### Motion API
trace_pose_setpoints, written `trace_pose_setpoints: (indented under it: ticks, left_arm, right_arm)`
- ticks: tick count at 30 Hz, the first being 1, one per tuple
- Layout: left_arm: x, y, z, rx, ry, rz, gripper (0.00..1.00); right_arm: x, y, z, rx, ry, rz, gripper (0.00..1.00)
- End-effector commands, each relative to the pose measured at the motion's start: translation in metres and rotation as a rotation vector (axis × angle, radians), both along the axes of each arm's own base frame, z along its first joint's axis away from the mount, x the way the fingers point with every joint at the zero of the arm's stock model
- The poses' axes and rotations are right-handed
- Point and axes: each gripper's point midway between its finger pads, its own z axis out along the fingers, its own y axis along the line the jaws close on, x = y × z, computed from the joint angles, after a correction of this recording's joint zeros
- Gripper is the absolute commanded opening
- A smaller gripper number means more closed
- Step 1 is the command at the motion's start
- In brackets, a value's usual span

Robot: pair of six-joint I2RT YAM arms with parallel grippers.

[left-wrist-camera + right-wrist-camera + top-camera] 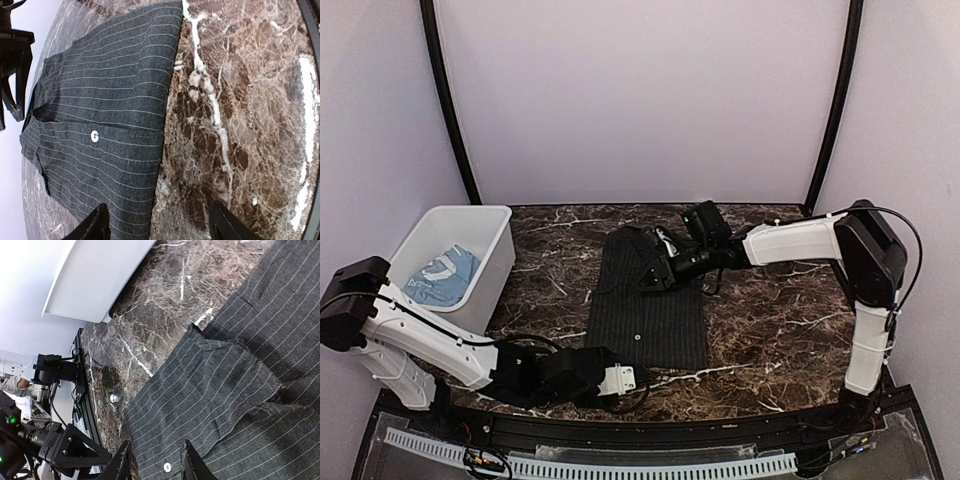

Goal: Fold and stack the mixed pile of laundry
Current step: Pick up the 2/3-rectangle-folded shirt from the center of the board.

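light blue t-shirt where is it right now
In the top view the light blue T-shirt lies inside the white bin at the table's left side, left of the black pinstriped shirt spread on the marble.

Under my right hand (155,465) the shirt (225,390) is black with thin white stripes and a white button (167,467). The table (150,305) is dark brown with white cracks. Left of my left hand (157,227) the white bin (498,250) holds a light blue T-shirt (445,272).
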Motion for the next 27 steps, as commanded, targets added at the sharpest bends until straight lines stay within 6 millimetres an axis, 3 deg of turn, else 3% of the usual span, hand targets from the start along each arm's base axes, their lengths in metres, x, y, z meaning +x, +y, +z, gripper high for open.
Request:
trace_pose_setpoints:
  ticks: [1,3,8,13,27]
  left_arm:
    - [0.011,-0.013,0.0,0.109,-0.153,-0.063,0.65]
    - [0.013,-0.019,-0.012,0.154,-0.189,-0.082,0.63]
    - [0.018,-0.032,-0.017,0.166,-0.258,-0.108,0.59]
    - [0.027,-0.041,-0.031,0.212,-0.366,-0.14,0.51]
    - [0.052,-0.042,-0.017,0.234,-0.493,-0.095,0.15]
  right_arm:
    - [0.012,0.004,-0.02,-0.014,-0.004,0.036,0.3]
    - [0.016,0.005,-0.034,-0.024,0.013,0.034,0.29]
    - [0.025,0.004,-0.063,-0.053,0.044,0.021,0.28]
    - [0.022,0.003,-0.09,-0.076,0.085,0.02,0.26]
    - [-0.005,-0.004,-0.116,-0.092,0.144,0.034,0.25]
